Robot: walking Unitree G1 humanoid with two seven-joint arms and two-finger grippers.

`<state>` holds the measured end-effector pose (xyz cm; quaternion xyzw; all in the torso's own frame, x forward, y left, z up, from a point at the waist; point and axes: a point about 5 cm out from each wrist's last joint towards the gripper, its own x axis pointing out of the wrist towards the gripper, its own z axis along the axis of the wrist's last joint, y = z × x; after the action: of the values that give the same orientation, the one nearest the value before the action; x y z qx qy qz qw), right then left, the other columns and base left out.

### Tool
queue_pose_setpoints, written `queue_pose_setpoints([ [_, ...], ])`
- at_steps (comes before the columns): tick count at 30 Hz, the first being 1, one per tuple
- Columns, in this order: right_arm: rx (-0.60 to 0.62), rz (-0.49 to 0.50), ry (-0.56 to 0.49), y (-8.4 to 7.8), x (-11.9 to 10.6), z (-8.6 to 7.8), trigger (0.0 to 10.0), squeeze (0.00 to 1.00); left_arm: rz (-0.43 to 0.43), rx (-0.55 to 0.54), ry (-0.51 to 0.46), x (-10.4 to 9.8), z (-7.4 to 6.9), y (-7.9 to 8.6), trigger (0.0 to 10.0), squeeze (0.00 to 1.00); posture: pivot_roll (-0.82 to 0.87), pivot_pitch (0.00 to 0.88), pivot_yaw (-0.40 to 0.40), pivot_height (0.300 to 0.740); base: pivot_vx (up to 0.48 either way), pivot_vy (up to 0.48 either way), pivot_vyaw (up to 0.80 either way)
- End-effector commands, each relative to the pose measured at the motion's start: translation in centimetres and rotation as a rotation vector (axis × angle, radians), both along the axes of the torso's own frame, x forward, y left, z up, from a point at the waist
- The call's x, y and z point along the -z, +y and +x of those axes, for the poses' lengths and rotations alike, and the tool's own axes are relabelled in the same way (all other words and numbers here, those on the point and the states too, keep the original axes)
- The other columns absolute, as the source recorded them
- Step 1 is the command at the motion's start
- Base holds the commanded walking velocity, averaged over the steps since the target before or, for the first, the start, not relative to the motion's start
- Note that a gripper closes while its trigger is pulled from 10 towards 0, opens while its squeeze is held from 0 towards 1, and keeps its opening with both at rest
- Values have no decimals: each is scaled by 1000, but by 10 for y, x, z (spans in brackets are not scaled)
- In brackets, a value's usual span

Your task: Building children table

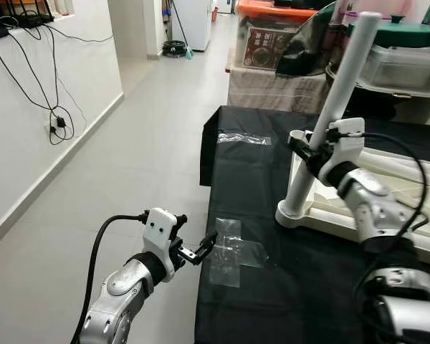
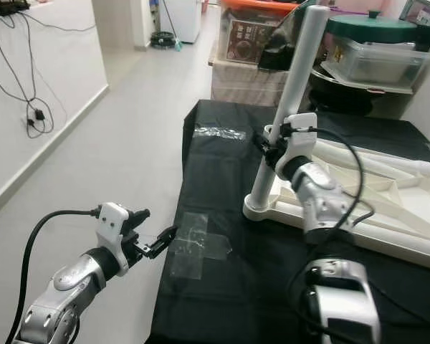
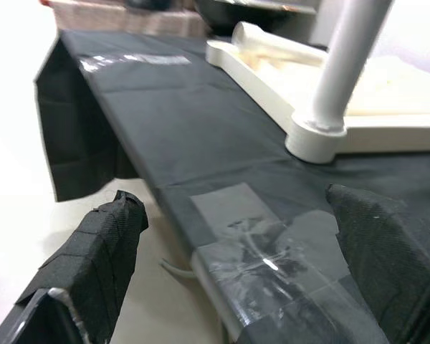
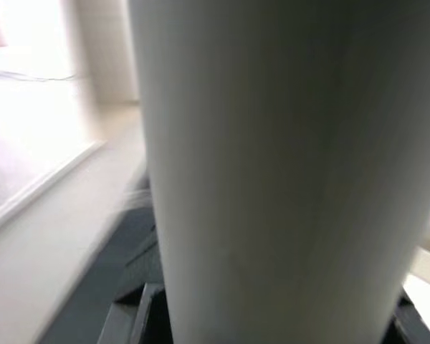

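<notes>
A: Head views first. What do we have?

B: We see a black-covered table [image 1: 301,287] with the upturned white tabletop [image 1: 416,208] lying on it. One white leg [image 1: 330,115] stands in the tabletop's near corner socket, leaning slightly to the right at its top. A second leg [image 2: 373,163] lies flat on the tabletop further back.

A: Right arm?

B: Right gripper [image 1: 309,147] sits on the standing leg, low on the shaft and above the socket. Fingers closed around it from the right side. Cable loops off the wrist over the tabletop.

A: Left?

B: Left gripper [image 1: 204,247] is at the table's left edge, just beside a cross of clear tape [image 1: 233,251] stuck on the black cover. It grips nothing.

A: Anything else in frame?

B: Another tape strip [image 1: 242,138] near the far left corner. Beyond the table, storage boxes and a green lid [image 1: 394,32]. Grey tiled floor [image 1: 150,143] on the left, cables hanging on the white wall [image 1: 29,107].

A: Left wrist view?

B: Both black fingers [image 3: 93,258] are spread wide, with the tape cross and table edge between them. The leg's base in its socket [image 3: 317,137] is ahead, well apart from the fingers.

A: Right wrist?

B: The white leg shaft [image 4: 272,165] is right up against the lens, blurred. We make out floor and the dark cover behind it.
</notes>
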<state>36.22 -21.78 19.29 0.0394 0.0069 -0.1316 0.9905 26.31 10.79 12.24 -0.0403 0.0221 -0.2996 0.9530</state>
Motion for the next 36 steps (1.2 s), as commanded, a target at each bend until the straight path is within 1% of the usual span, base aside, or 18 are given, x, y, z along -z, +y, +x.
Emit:
queue_pose_setpoints([
  [1, 248, 36, 230, -15, 53, -25, 0, 0, 12, -2, 16, 3, -2, 0, 10000, 0, 79, 0, -83, 740, 0, 0, 0],
  [4, 336, 58, 249, 2, 65, -41, 0, 0, 14, 0, 21, 5, -3, 0, 10000, 0, 81, 0, -82, 740, 0, 0, 0],
  [10, 342, 47, 277, 6, 64, -38, 0, 0, 14, -5, 23, 5, -3, 0, 10000, 0, 80, 0, -91, 740, 0, 0, 0],
  [11, 320, 44, 297, 7, 62, -31, 10000, 0, 13, -9, 23, 5, -3, 1, 10000, 0, 75, 0, -92, 740, 0, 0, 0],
  [14, 323, 47, 284, 7, 53, -23, 10000, 0, 11, -13, 24, 5, -2, 0, 10000, 0, 75, 0, -92, 740, 0, 0, 0],
  [15, 343, 52, 228, 3, 44, -22, 10000, 0, 10, -12, 24, 5, -3, -1, 10000, 0, 75, 0, -91, 740, 0, 0, 0],
  [16, 328, 52, 191, 2, 38, -22, 10000, 1000, 9, -12, 24, 6, -3, -1, 10000, 0, 76, 0, -91, 740, 0, 0, 0],
  [21, 263, 28, 138, -5, 26, -18, 10000, 1000, 9, -12, 24, 6, -3, 0, 10000, 0, 75, 0, -89, 740, 0, 0, 0],
  [22, 218, 48, 112, -7, 23, -15, 10000, 0, 10, -12, 25, 6, -3, 1, 10000, 0, 68, 0, -81, 740, 0, 0, 0],
  [24, 54, 89, 20, -10, 14, -5, 10000, 0, 13, -11, 25, 6, -3, 1, 10000, 0, 68, 0, -79, 740, 0, 0, 0],
  [25, 54, 89, 20, -10, 14, -5, 10000, 0, 13, -11, 25, 6, -3, 1, 10000, 0, 68, 0, -79, 740, 0, 0, 0],
  [26, -70, 96, -20, -9, 10, -2, 10000, 0, 16, -9, 25, 7, -2, 1, 10000, 0, 67, 0, -79, 740, 0, 0, 0],
  [27, -216, 53, -31, -5, 11, -1, 10000, 0, 16, -8, 25, 7, -1, 1, 10000, 0, 59, 0, -76, 740, 0, 0, 0],
  [28, -353, 20, -3, 0, 19, -2, 10000, 0, 16, -6, 24, 7, -1, 0, 10000, 0, 59, 0, -76, 740, 0, 0, 0],
  [31, -441, 2, 22, 2, 25, -4, 10000, 0, 16, -5, 23, 7, -1, 0, 10000, 0, 59, 0, -76, 740, 0, 0, 0],
  [32, -569, -1, 71, 7, 34, -9, 10000, 0, 14, -4, 20, 6, 0, -1, 10000, 0, 67, 0, -79, 740, 0, 0, 0],
  [35, -628, -14, 92, 8, 36, -11, 10000, 0, 14, -5, 19, 5, 0, -1, 10000, 0, 67, 0, -79, 740, 0, 0, 0],
  [36, -660, -18, 97, 9, 35, -11, 8157, 0, 15, -7, 19, 6, 0, 0, 10000, 0, 70, 0, -80, 740, 0, 0, 0],
])
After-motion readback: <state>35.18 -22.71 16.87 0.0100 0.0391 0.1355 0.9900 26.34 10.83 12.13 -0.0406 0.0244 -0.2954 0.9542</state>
